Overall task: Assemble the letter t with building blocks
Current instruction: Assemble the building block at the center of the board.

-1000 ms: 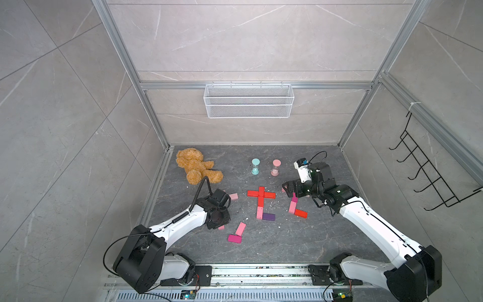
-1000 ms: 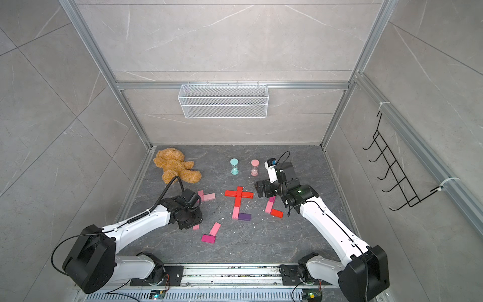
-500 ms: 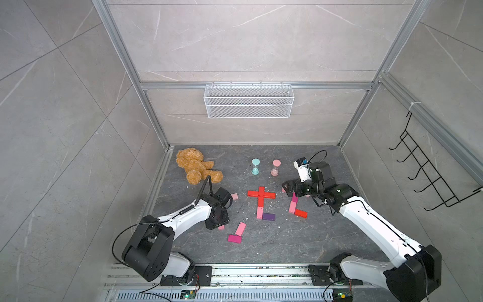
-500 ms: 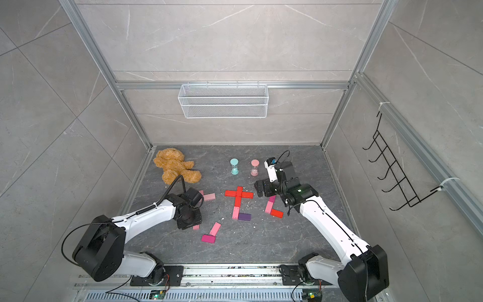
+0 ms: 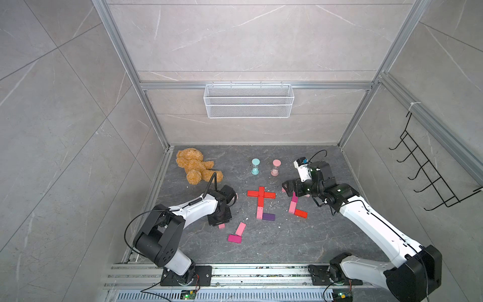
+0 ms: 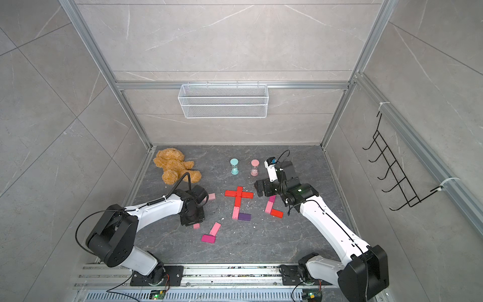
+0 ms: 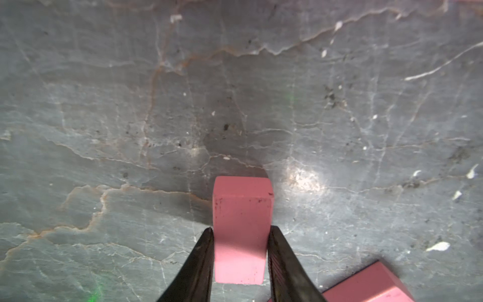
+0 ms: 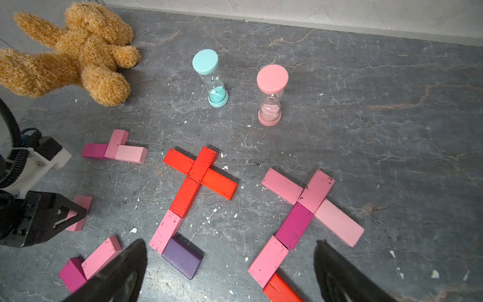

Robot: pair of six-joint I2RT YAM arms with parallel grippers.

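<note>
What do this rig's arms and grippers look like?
The left arm and right arm have white shells, black joints and bases, and a black cable looping over each wrist. The left gripper and right gripper have black tapering fingers.

In both top views the left gripper [image 5: 220,222] covers nearly all of the pink block [image 5: 222,226] it grips, left of the red cross [image 5: 261,194]; only one end shows. Right of the red cross, the right arm [image 5: 326,188] hides most of the bar of the pink cross [image 5: 292,207]. A second pink block [image 7: 366,286] and a red block [image 8: 282,290] are cut off by wrist-view edges.
</note>
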